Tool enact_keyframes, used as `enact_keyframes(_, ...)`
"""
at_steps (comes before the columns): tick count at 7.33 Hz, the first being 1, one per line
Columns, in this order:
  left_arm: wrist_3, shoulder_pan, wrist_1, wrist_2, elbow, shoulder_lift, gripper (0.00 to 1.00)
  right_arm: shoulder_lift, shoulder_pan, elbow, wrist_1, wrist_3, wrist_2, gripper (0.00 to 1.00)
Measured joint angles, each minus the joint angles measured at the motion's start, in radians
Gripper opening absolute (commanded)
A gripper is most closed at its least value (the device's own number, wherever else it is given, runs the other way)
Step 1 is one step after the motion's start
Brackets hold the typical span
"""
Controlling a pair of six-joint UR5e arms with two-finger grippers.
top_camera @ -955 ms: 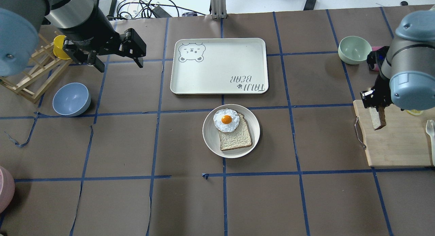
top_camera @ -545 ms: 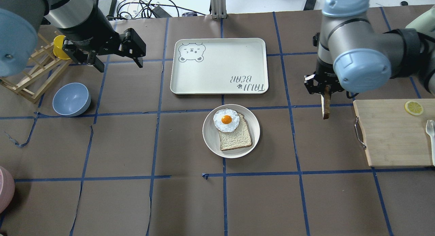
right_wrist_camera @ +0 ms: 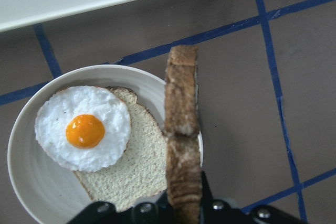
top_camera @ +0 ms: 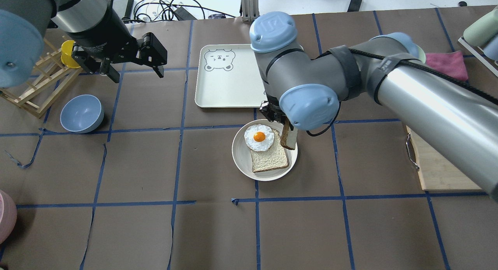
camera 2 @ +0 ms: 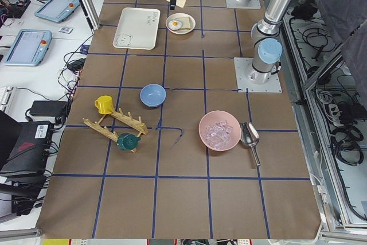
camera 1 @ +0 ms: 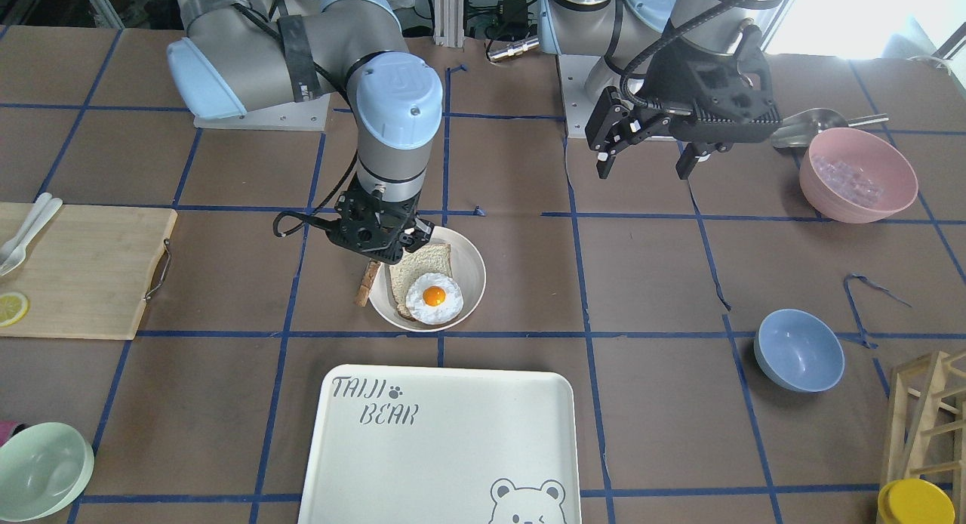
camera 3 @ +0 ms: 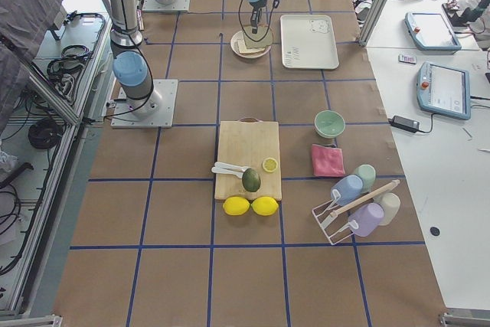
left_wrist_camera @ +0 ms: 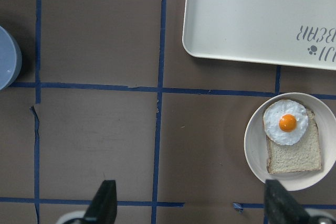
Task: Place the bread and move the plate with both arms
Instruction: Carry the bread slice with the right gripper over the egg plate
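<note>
**Two arms, one loaded: bread at the plate rim**

Right gripper [right_wrist_camera: 185,209]: fingers pressed onto the bread [right_wrist_camera: 182,129], pinching it by one end. The slice hangs on edge, so the wrist view sees only its dark-brown crust. From overhead the bread [top_camera: 288,139] sits over the plate [top_camera: 242,158] at the rim on the robot's right side. Whether its lower end touches the rim cannot be told. In the front-facing view the slice [camera 1: 369,282] hangs below the right gripper [camera 1: 377,254], at the plate's edge.

Plate contents: a thin-crusted slice [top_camera: 271,159] lying flat, with a fried egg [top_camera: 259,137] on its far end.

Left gripper [top_camera: 138,73]: fingers spread wide, holding nothing. It hangs above the table, well apart from the plate and near a blue bowl [top_camera: 81,113]. Its wrist camera shows both fingertips [left_wrist_camera: 103,203] apart over bare table.

Bear-printed tray [top_camera: 221,87]: just beyond the plate, not touching it.

Wooden cutting board [camera 1: 83,271]: at the robot's right, well apart from the plate.
</note>
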Motion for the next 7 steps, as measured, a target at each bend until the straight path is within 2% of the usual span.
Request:
enact_keyframes(2,0.000,0.000,0.000,0.000,-0.001,0.000,1.00,0.027,0.042,-0.002,-0.007,0.034,-0.009,0.00)
enact_keyframes(7,0.000,0.000,0.000,0.000,0.001,0.000,1.00,0.041,0.048,0.007,0.002,0.045,-0.045,0.00)
